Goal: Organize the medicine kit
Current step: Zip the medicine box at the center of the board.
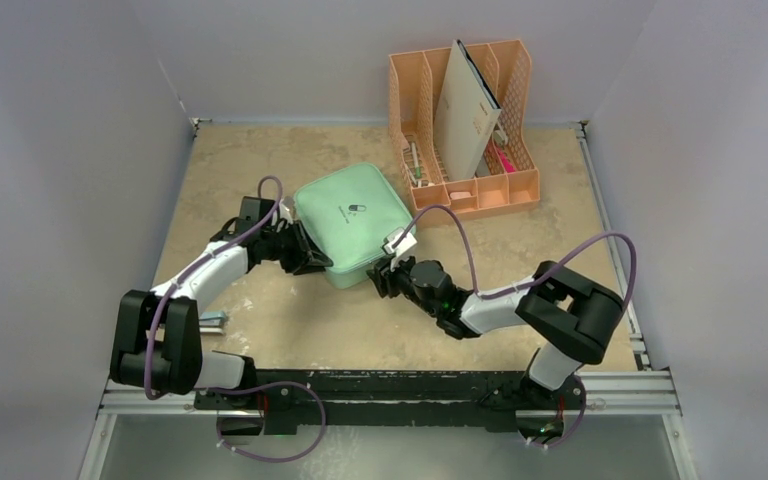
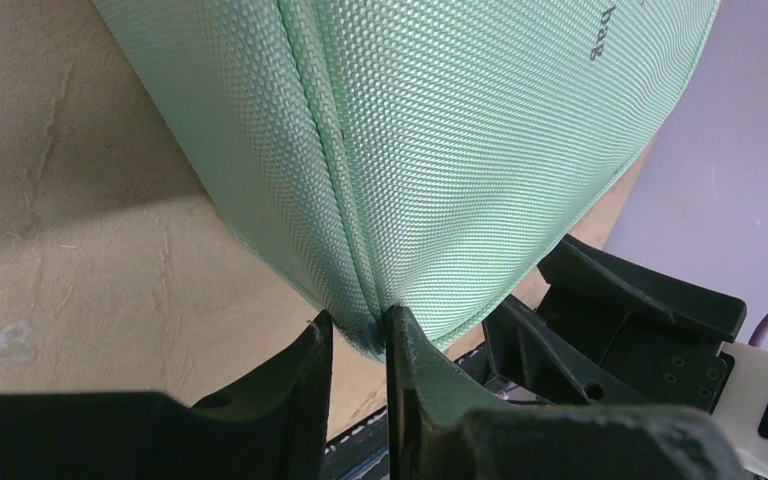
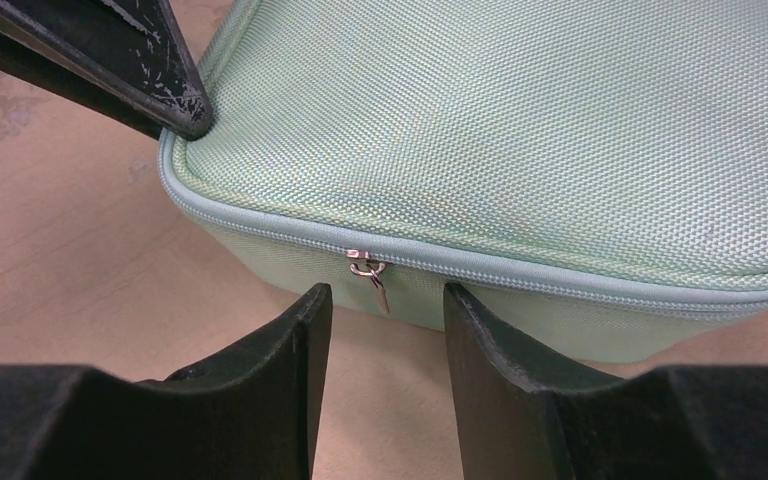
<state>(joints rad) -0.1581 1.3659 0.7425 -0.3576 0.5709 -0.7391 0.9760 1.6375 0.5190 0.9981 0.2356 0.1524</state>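
While two end effectors (image 2: pixel 360 322) (image 3: pixel 388 295) flank its corner, one medicine kit (image 1: pixel 352 222) lies zipped.

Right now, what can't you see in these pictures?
- Inside the medicine kit: all views, it is closed.
- The kit's print: left wrist view, cut by the top edge; top view, too small.
- The print on the folder in the file organizer: top view, too small.
- How hard the left gripper pinches the kit's corner: left wrist view, force doesn't show.

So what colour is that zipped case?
Mint green; the medicine kit shows best in the right wrist view.
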